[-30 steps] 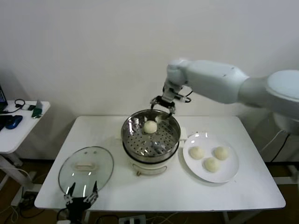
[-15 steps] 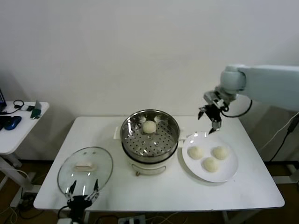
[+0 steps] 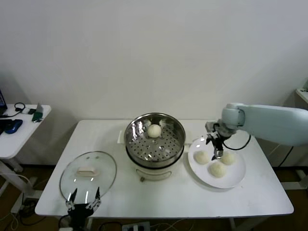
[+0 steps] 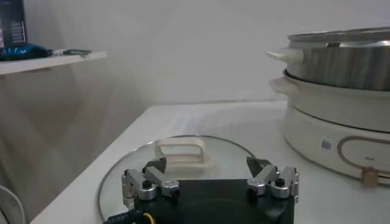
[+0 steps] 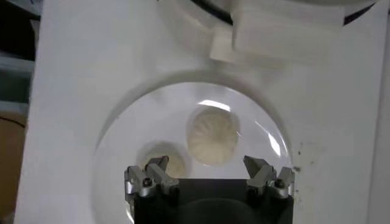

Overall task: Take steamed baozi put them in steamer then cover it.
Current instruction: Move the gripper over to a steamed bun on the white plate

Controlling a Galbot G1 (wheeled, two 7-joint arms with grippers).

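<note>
While one steamed baozi (image 3: 154, 130) already lies on the perforated floor of the steamer (image 3: 155, 144), toward its far side, three more buns (image 3: 217, 169) rest on the white plate (image 3: 236, 179) just beside the steamer, on the robot's right. The buns are round and domed, so they have no long axis; the grasp does not depend on turning the wrist, only on coming straight down over the middle of one.

In the head view the right gripper (image 3: 216, 149) hangs over the plate, above the gap between the bun nearest the steamer (image 3: 202, 157) and the bun at the far right (image 3: 227, 158). In the right wrist view one bun (image 5: 212, 135) sits almost centred between the two fingertips, a little toward the steamer's handle (image 5: 286, 27), and a second bun (image 5: 163, 164) shows partly behind one finger. The right gripper (image 5: 209, 176) is spread wide and carries nothing; I judge the gap is enough to take the bun. It seems not yet touching the bun.

The right arm is clearly the nearer one. The left gripper (image 3: 83, 206) waits at the near table edge, fingers apart and empty, just beside the cover (image 3: 88, 172), which lies flat on the table (image 3: 159, 197) with its white handle up.
</note>
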